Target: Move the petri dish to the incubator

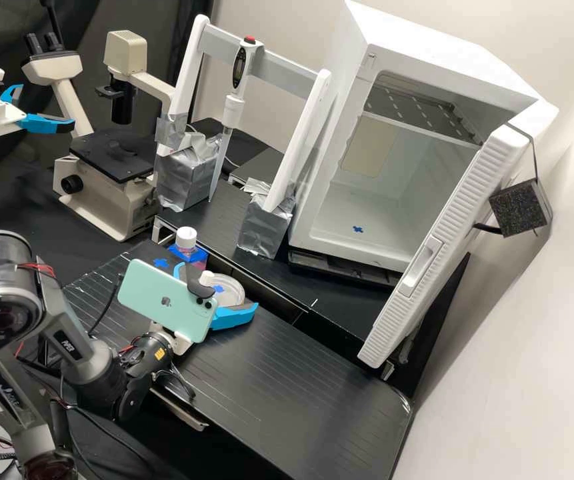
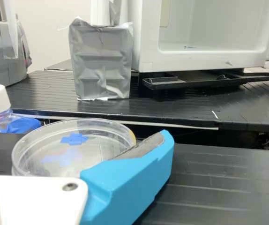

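Note:
In the high view my gripper (image 1: 218, 287) stands low over the near bench with its blue fingers spread on either side of the clear round petri dish (image 1: 232, 288). The phone on the wrist hides part of both. From the wrist, the gripper (image 2: 76, 140) has one blue finger right along the rim of the petri dish (image 2: 94, 152), which bears blue cross-shaped tape; the other finger is mostly out of sight. Whether the pads touch the dish I cannot tell. The white incubator (image 1: 340, 240) stands open, a blue mark on its floor.
A white-capped bottle (image 1: 187, 241) stands beside the dish. Between the near bench and the raised rear bench (image 1: 233, 220) runs a dark gap. Foil-wrapped blocks (image 1: 265, 230) hold a white frame with a pipette. The incubator's door (image 1: 427, 260) juts towards the near bench. A microscope (image 1: 103, 193) stands at the left.

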